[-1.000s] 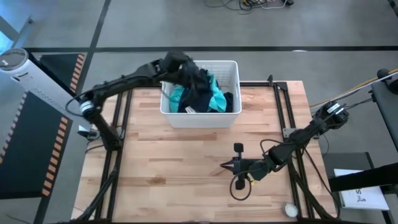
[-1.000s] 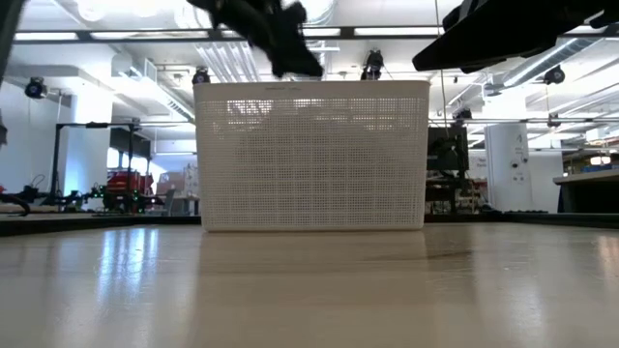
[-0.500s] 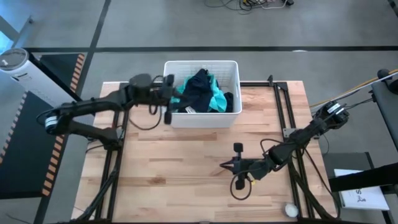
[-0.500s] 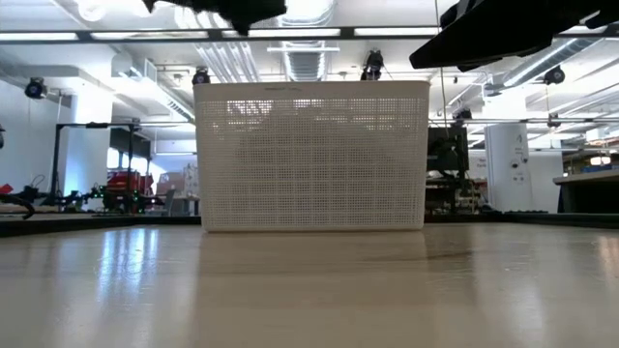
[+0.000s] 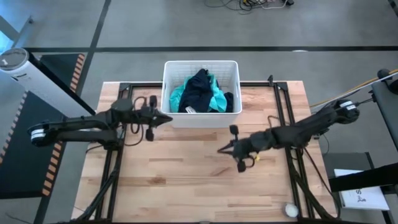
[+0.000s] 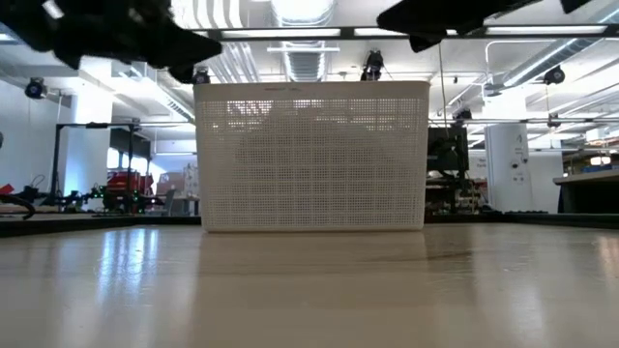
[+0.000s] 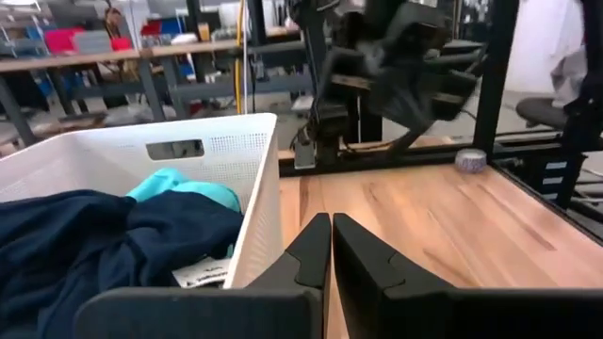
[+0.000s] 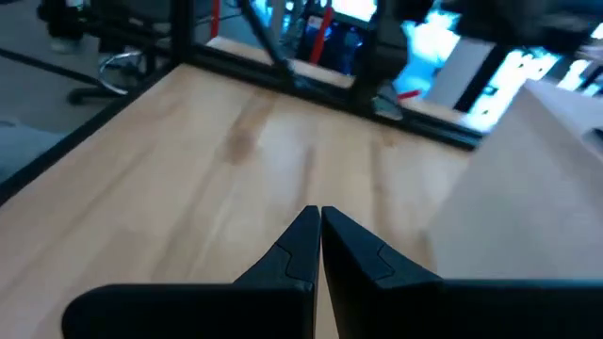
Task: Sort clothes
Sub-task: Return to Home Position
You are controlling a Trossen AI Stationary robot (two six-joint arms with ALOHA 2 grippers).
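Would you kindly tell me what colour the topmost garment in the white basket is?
Dark navy; the topmost garment shows best in the high view.

Clothes (image 5: pixel 200 93): heaped in the white basket (image 5: pixel 168 116) at the bench's (image 5: pixel 186 174) far edge; buried below the navy top layer, not countable as separate pieces.
Clothes, low view: screened by the basket's mesh wall.
Clothes, left wrist view: cut off at the picture's edge.
Garment label (image 7: pixel 202 273): too small to read.
Left arm (image 6: pixel 106 34) and right arm (image 6: pixel 455 14), low view: dark blurs, cut by the top edge.
Small white round object (image 5: pixel 290 210): at the bench's near right corner, too small to identify.
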